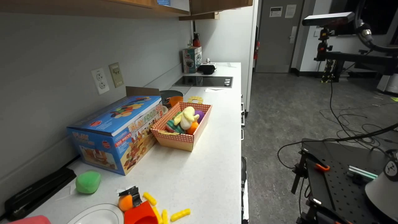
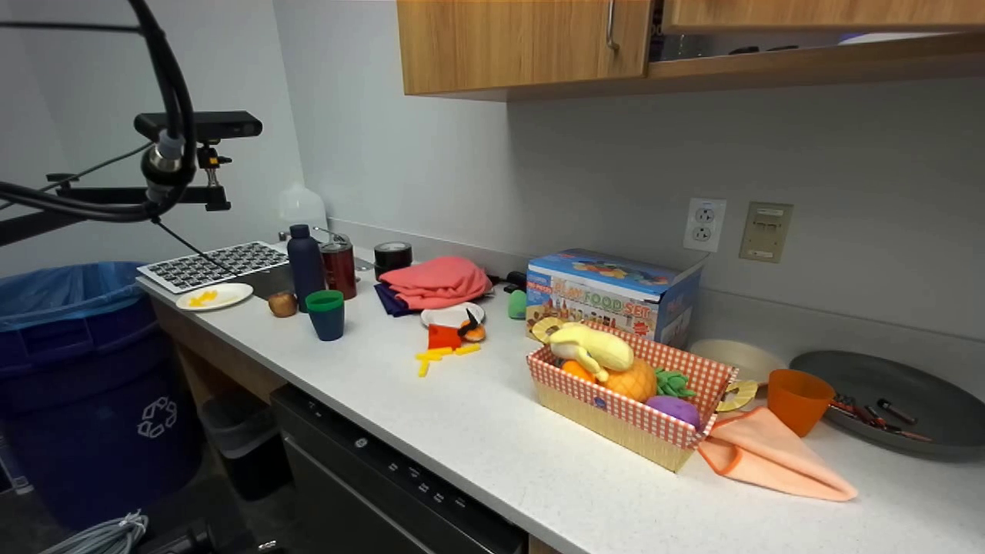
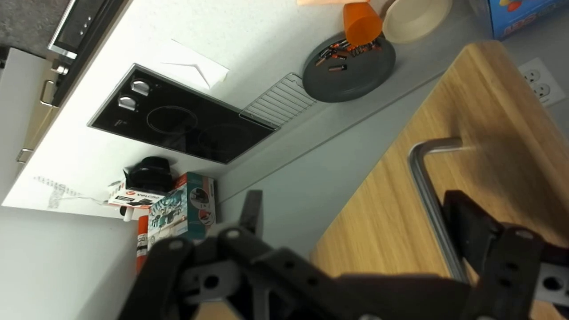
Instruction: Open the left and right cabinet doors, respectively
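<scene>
Parted jaws at cabinet handle [image 3: 433, 209], "PLAY FOOD SET" box [image 2: 612, 291], "VELCRO" box [image 3: 137, 197]

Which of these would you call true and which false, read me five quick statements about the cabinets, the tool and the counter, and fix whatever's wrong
1. The tool is open near the metal handle. True.
2. Every cabinet door is shut. False: a wooden cabinet door stands open.
3. A toy banana lies in the gingham-trimmed basket. True.
4. The batteries fill the orange cup. False: they lie on the dark gray plate.
5. The navy water bottle stands upright. True.
</scene>
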Tool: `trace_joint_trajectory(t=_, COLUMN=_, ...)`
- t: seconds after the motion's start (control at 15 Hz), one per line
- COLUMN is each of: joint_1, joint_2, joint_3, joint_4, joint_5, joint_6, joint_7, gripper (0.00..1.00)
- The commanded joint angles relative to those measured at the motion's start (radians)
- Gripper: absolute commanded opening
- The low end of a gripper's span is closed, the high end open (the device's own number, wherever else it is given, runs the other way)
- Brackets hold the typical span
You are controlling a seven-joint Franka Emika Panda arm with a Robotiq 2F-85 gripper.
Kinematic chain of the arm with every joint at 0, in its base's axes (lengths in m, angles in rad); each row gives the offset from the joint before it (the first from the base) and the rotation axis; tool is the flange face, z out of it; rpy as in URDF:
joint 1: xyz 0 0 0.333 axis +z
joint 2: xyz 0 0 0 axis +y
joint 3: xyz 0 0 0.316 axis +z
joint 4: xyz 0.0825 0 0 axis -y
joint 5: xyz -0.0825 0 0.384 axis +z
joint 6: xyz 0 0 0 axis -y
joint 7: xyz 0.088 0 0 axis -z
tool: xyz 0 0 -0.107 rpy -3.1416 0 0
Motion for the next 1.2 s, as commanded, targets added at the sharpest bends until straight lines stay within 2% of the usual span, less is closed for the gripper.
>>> trace_joint_trajectory(t=0.0, joint_1=-0.007, joint_2=0.003, joint_3=0.004, joint_4=0.005, joint_5=0.01, joint_6=-0.003, joint_7=-0.01, gripper=1.0)
trace_joint_trajectory(t=0.33, joint_1=-0.007, joint_2=0.003, joint_3=0.003, joint_4=0.005, joint_5=0.01, joint_6=-0.003, joint_7=-0.01, gripper=1.0)
trace_joint_trajectory(t=0.4, joint_1=-0.02, joint_2=0.003, joint_3=0.013, joint_4=0.021, joint_5=-0.004, joint_6=-0.076, joint_7=-0.001, gripper=1.0)
trace_joint_trajectory(t=0.53, joint_1=-0.007, joint_2=0.004, joint_3=0.013, joint_4=0.04, joint_5=0.003, joint_6=-0.144, joint_7=-0.031, gripper=1.0)
trace_joint_trajectory(t=0.6, joint_1=0.004, joint_2=0.088, joint_3=0.12, joint_4=0.044, joint_5=-0.013, joint_6=-0.07, joint_7=0.088, gripper=1.0)
trace_joint_trajectory(t=0.67, joint_1=-0.027, joint_2=0.099, joint_3=0.159, joint_4=0.043, joint_5=-0.063, joint_6=-0.051, joint_7=0.125, gripper=1.0)
trace_joint_trajectory(t=0.8, joint_1=-0.033, joint_2=0.138, joint_3=0.231, joint_4=0.063, joint_5=-0.136, joint_6=-0.089, joint_7=0.21, gripper=1.0)
trace_joint_trajectory(t=1.0, joint_1=-0.023, joint_2=0.213, joint_3=0.283, joint_4=0.134, joint_5=-0.214, joint_6=-0.156, joint_7=0.298, gripper=1.0)
trace_joint_trajectory(t=1.13, joint_1=-0.017, joint_2=0.249, joint_3=0.28, joint_4=0.174, joint_5=-0.251, joint_6=-0.207, joint_7=0.329, gripper=1.0)
